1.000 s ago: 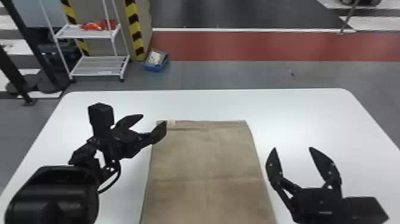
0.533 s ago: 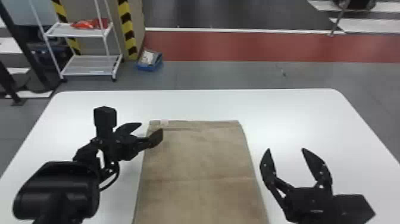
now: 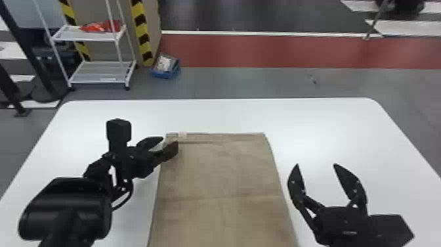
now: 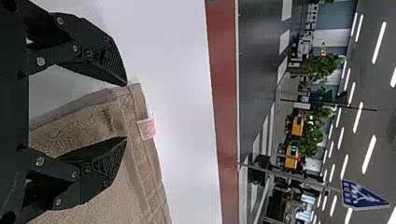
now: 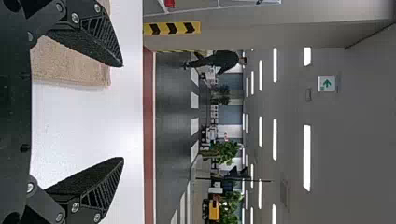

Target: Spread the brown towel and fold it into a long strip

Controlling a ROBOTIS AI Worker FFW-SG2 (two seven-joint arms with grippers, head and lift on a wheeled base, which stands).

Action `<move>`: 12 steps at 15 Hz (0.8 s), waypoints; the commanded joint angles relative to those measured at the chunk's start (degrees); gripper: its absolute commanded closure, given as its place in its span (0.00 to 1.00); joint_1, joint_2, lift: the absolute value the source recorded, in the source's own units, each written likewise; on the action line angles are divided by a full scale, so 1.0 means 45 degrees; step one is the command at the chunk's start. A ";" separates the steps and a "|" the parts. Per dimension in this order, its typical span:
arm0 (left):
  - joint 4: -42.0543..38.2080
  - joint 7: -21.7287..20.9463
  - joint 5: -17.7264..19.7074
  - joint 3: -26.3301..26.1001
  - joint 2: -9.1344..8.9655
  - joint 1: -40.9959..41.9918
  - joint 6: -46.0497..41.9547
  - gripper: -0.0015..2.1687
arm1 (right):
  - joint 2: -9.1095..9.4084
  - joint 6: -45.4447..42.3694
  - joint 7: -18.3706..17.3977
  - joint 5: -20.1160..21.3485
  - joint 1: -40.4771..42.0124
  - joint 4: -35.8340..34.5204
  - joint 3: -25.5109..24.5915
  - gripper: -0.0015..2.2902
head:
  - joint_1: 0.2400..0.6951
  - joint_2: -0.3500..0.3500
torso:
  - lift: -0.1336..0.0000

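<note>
On the table (image 3: 341, 128), the brown towel (image 3: 223, 180) runs lengthwise forward; left gripper (image 3: 170, 140) and right gripper (image 3: 316, 165) gape.

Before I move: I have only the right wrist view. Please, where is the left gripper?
Observer: The left gripper is at the far left corner of the towel.
Operator: Thank you. And its fingers, are they open or closed?
Observer: They are open, with a wide gap between the tips.
Operator: Does the towel have some label on it?
Observer: Yes, a small pink and white label on its far edge, near that same corner.
</note>
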 commanded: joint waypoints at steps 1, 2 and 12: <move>0.0004 -0.0048 -0.0005 0.0008 0.0013 -0.0001 0.0000 0.27 | 0.0000 -0.0022 0.0006 -0.0008 -0.0029 0.0021 0.0000 0.08 | 1.00 0.47 | 0.06; 0.0004 -0.0068 -0.0005 0.0008 0.0013 -0.0001 0.0000 0.27 | 0.0000 -0.0022 -0.0014 -0.0008 -0.0029 0.0040 0.0000 0.08 | 1.00 0.47 | 0.06; -0.0172 -0.0146 0.0015 0.0165 0.0013 0.0253 -0.0039 0.32 | 0.0019 -0.0022 -0.0014 -0.0008 -0.0029 0.0040 0.0019 0.08 | 1.00 0.47 | 0.06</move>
